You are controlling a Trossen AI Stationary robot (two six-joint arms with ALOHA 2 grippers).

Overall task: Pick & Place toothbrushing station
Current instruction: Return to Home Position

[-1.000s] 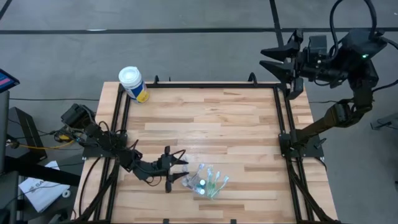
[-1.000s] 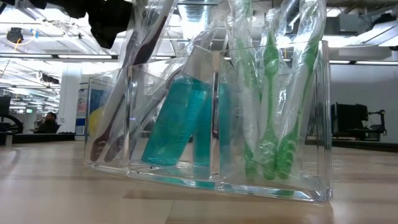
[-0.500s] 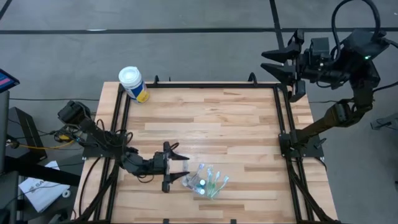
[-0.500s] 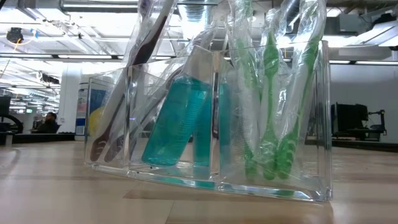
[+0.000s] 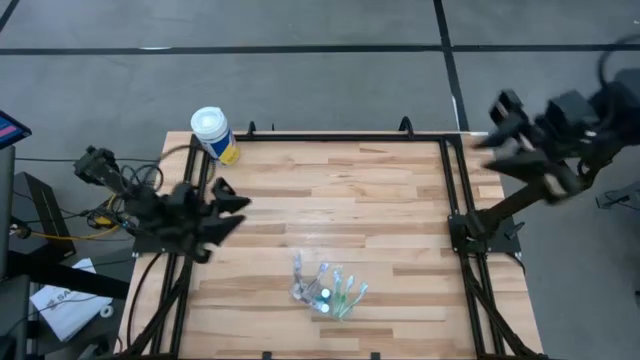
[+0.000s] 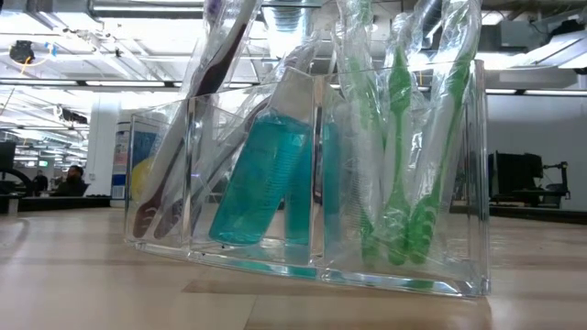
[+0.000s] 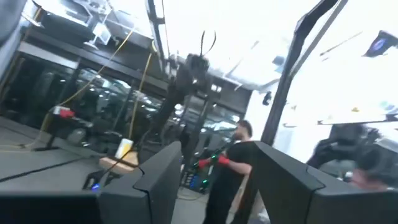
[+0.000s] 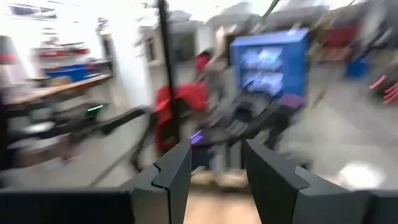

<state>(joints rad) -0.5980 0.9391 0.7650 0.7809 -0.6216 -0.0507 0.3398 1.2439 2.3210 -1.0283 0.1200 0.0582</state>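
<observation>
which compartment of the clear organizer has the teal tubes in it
The middle compartment: the teal tubes stand in it, between the purple toothbrushes at one end and the green toothbrushes at the other.

Toothbrushes [image 6: 396,165], tubes [image 6: 261,179] in organizer [image 6: 275,264] on table [image 5: 340,190]; canister [image 5: 213,133] at corner.

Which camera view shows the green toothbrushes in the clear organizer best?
The low view. There the green toothbrushes stand close up, wrapped in clear plastic, in the end compartment of the clear organizer. The high view shows them only as small green specks from above. Both wrist views face the room and miss them.
</observation>
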